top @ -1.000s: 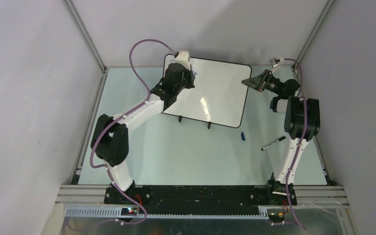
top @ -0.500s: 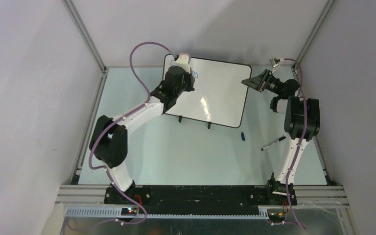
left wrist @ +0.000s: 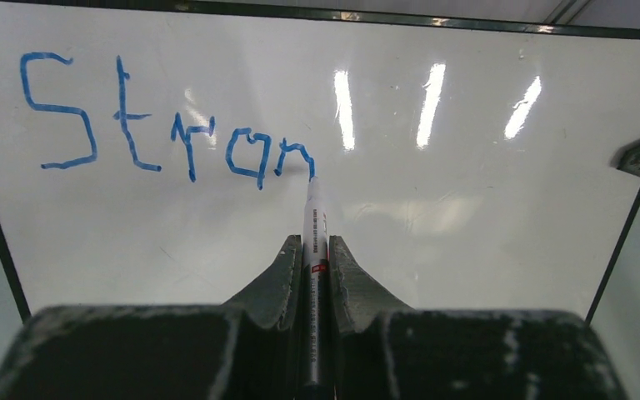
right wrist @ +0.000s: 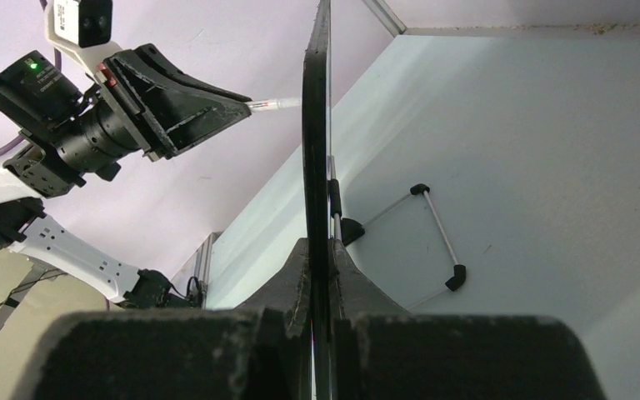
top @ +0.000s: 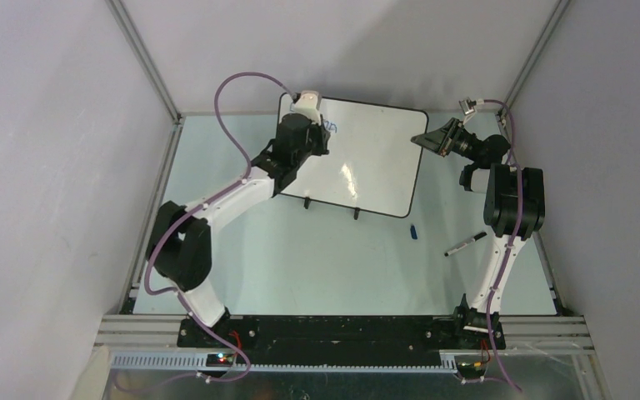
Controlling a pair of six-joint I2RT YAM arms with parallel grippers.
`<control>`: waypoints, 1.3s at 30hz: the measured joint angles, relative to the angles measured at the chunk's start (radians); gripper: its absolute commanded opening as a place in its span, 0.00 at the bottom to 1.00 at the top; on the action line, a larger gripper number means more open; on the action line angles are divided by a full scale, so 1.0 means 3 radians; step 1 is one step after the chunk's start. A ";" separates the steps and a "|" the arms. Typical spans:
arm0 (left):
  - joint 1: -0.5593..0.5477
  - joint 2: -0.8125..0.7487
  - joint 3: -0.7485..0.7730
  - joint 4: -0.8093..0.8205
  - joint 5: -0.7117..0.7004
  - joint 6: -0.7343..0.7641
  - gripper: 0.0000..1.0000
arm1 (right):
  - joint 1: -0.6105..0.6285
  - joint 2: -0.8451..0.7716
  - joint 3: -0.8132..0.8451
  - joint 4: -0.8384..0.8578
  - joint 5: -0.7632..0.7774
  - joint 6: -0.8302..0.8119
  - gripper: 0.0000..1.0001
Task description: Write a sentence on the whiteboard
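A blue cap (top: 412,232) and a black marker (top: 465,243) lie apart — both on the pale table (top: 317,267).

The whiteboard (top: 375,158), glossy white with a thin black rim, rounded corners and two small black feet on its near edge, stands propped at the far middle, the sentence (left wrist: 185,143) reading only "Stran" in uneven blue letters at its far left corner.

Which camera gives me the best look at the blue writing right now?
Left wrist: the writing is close and readable as "Stran", with the marker tip at the last letter. The top view shows only a tiny blue mark on the whiteboard. The right wrist sees it edge-on, no writing.
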 measured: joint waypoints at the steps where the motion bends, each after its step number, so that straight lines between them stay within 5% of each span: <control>1: 0.0000 -0.0036 -0.0027 0.0013 0.0001 0.0000 0.00 | 0.0001 0.0000 0.0000 0.0000 0.0000 -0.0001 0.00; 39: 0.0000 0.0123 0.0177 -0.0008 0.0261 0.0028 0.00 | 0.0001 0.0000 0.0000 0.0000 0.0000 -0.0001 0.00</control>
